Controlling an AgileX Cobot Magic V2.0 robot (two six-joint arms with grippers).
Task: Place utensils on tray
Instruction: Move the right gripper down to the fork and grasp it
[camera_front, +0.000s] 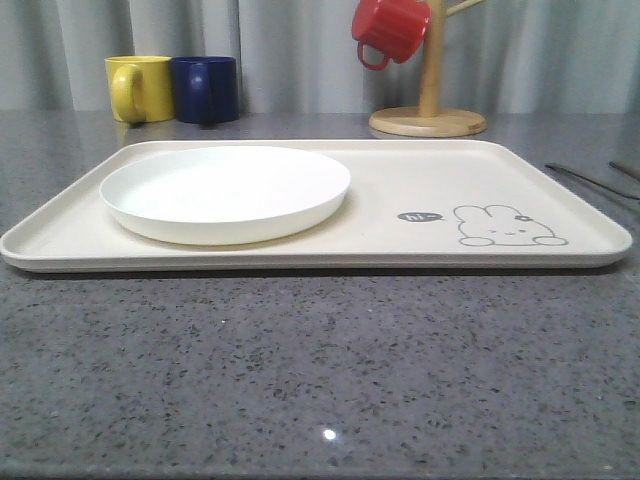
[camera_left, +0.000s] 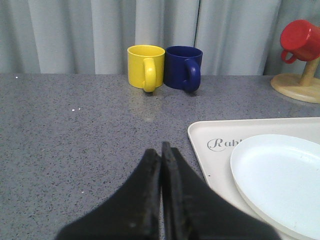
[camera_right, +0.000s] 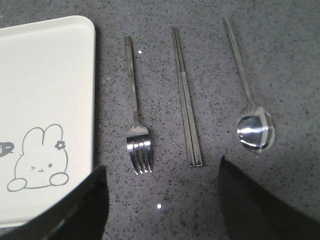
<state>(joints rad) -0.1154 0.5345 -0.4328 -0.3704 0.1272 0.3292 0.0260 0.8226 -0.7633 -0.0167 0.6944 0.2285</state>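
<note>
Three silver utensils lie side by side on the grey table beside the tray: a fork, a pair of chopsticks and a spoon. The fork is nearest the cream tray, which has a rabbit drawing. My right gripper is open above the table, just off the fork's tines and the chopsticks' ends, with nothing between its fingers. My left gripper is shut and empty over bare table, beside the tray's other end. In the front view the tray lies across the middle and thin utensil handles show at its right.
A round white plate sits on the tray's left half. A yellow mug and a dark blue mug stand at the back left. At the back right, a red mug hangs on a wooden stand.
</note>
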